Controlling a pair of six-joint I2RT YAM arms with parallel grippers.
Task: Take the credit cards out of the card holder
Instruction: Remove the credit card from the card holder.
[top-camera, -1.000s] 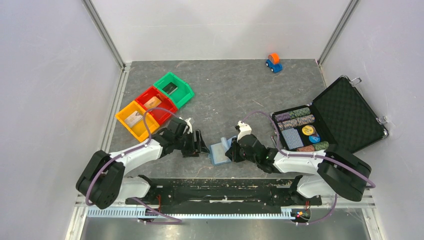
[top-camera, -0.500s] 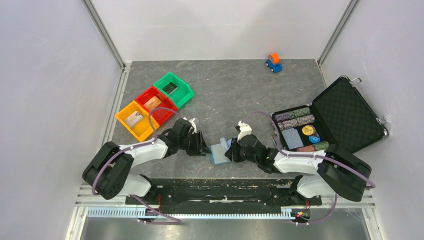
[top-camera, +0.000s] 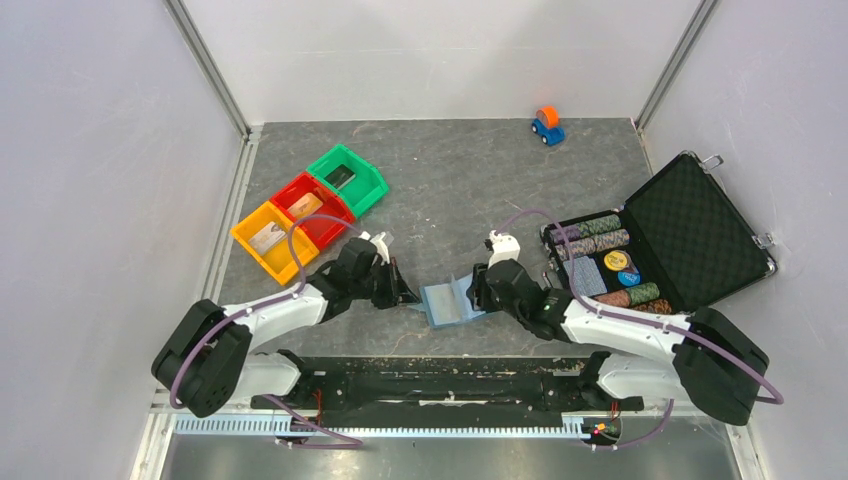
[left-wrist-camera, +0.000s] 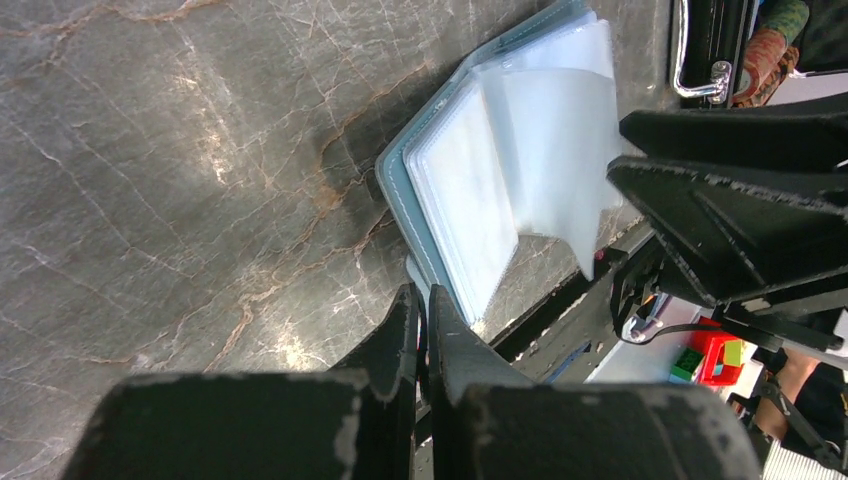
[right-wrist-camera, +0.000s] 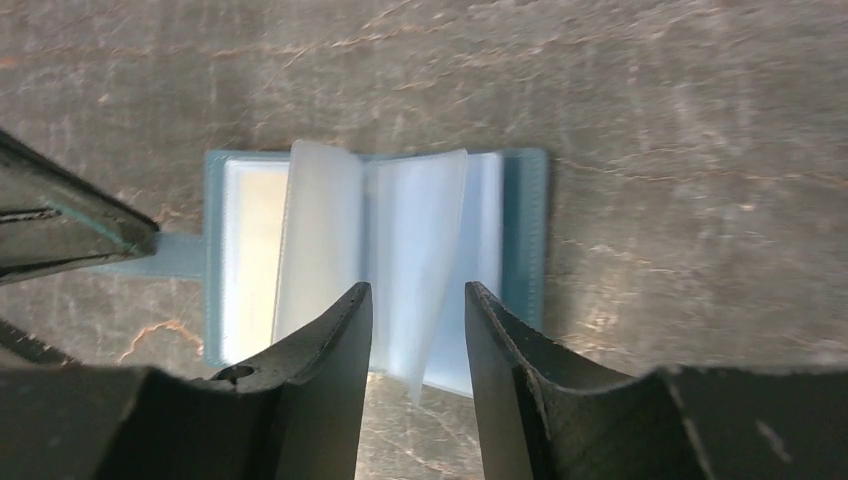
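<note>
Open card holder (top-camera: 447, 303) — bins (top-camera: 305, 208) left, case (top-camera: 690, 240) right.

Left arm (top-camera: 285, 308) extended low, reaching inward. Left claw (left-wrist-camera: 422, 297) closed, fingers pinched on the edge tab of the card holder (right-wrist-camera: 525, 230). Right arm (top-camera: 610, 322) extended low, reaching inward. Right claw (right-wrist-camera: 415, 300) parted, fingers either side of a loose inner leaf, opposite the left claw.
</note>
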